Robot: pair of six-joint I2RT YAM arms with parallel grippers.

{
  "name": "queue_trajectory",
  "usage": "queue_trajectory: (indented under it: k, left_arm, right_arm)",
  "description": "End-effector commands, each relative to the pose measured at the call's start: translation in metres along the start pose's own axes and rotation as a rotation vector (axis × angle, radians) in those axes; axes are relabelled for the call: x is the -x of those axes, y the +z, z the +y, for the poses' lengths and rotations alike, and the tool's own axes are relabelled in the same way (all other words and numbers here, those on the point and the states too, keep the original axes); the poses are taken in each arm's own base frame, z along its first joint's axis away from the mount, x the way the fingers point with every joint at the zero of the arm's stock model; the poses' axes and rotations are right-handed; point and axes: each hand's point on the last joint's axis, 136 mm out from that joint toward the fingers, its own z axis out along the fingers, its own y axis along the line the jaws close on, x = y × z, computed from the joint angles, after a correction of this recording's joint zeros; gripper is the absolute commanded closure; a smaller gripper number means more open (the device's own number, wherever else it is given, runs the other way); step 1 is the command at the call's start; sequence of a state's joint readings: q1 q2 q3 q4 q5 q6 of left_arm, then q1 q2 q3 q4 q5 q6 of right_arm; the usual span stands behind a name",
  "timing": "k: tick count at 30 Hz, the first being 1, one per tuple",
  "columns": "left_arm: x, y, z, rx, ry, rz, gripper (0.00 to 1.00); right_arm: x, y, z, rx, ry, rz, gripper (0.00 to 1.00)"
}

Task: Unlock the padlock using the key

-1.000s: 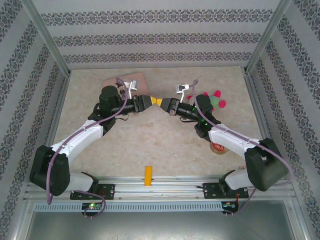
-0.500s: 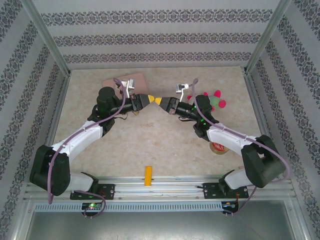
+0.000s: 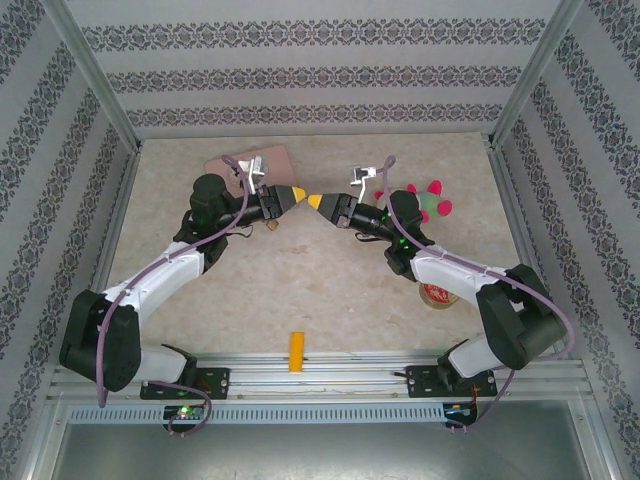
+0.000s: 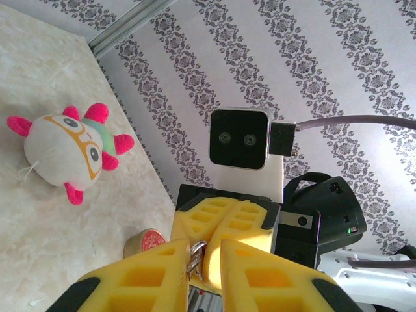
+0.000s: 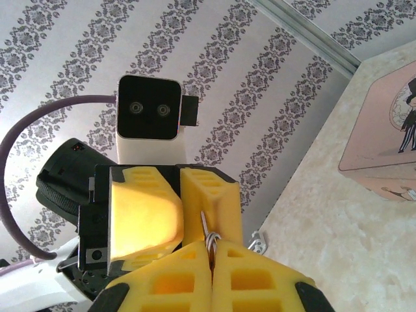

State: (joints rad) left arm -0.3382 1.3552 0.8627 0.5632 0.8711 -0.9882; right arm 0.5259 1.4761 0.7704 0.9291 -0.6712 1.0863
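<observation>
Meeting tip to tip above the tabletop, midway between its left and right edges and nearer the far one, both arms are up in the air. The left end effector is drawn down to a narrow gap at the right one's tips; the padlock lies on the tabletop below, by the pink tin. The right end effector is pressed fully together. A thin silvery sliver standing out of the seam is probably the key, though it is too small to be sure. Both pieces should be light, rigid and smooth, so apt to pivot or slide in a pinch. The padlock wants gripping across its flat body, leaving keyhole and shackle free; the key by its head. No writing is legible: the pink tin bears a cartoon figure but no words I can read, and the print on the round tin is too small.
</observation>
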Motion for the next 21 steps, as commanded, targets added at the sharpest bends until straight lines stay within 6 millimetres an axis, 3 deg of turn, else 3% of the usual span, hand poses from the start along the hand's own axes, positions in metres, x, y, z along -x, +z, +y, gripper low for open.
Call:
queue_trajectory:
  k: [1,12,15,18,21]
  left_arm:
    - [0.0073,-0.0037,-0.0118,-0.046,0.042,-0.026,0.81]
    - [0.0082,-0.0031,-0.0122,-0.056,0.048,-0.028,0.90]
    - [0.0077,-0.0032,-0.0131,-0.059,0.057,-0.027,0.98]
    - [0.0076,-0.0048,-0.0152,-0.061,0.076,-0.029,1.00]
    - [0.0072,-0.0077,-0.0178,-0.050,0.106,-0.018,1.00]
  right_arm:
    - [0.0004,0.0005,0.0078,0.040,-0.017,-0.001,1.00]
    - [-0.0037,0.0056,0.0066,0.048,-0.002,0.008,1.00]
    - [-0.0036,0.0074,0.0065,0.052,0.002,0.010,1.00]
    - [-0.0033,0.0081,0.0063,0.053,0.003,0.011,1.00]
    - [-0.0030,0.0059,0.0042,0.040,0.003,0.004,0.77]
